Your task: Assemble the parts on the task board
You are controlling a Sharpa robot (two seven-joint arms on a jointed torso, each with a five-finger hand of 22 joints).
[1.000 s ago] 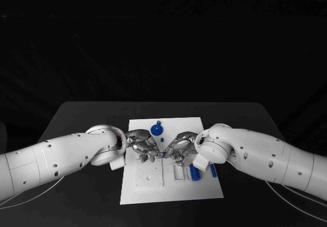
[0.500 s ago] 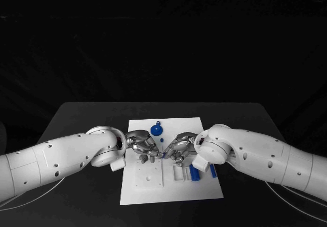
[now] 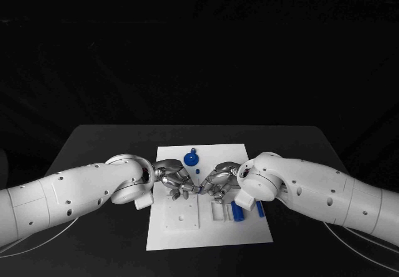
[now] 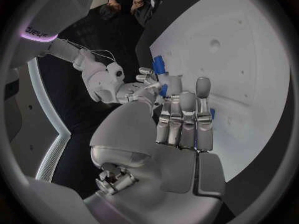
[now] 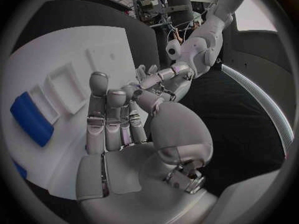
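Near edge of board: the white task board (image 3: 208,231) lay bare at its near end, with shallow recesses and small holes toward its left half.
Blue block: a long blue part (image 3: 239,214) lay beside the white trays at the board's right, its long axis running near to far, just beside and below the right hand; the right wrist view showed it as a blue bar (image 5: 30,118) beside a white tray.
Second blue strip: a thin blue piece (image 3: 260,209) lay at the board's right edge, partly under the right arm.
Right hand: the right hand (image 3: 218,180) hung over the board's middle, fingers curled inward toward the left hand; whether it pinched anything could not be told.
Left hand: the left hand (image 3: 174,179) faced it, fingertips nearly meeting; a small blue part (image 4: 159,78) showed at its fingertips in the left wrist view, apparently held there.
Key relation: the two hands met tip to tip over the board's centre, the pinched part between them, so a handover or a joint fit seemed the step in hand.
Farther parts: a round blue part (image 3: 192,157) with a tab, and a small blue piece (image 3: 199,169), lay beyond the hands.
Surface: a black table (image 3: 100,138), dark room behind.
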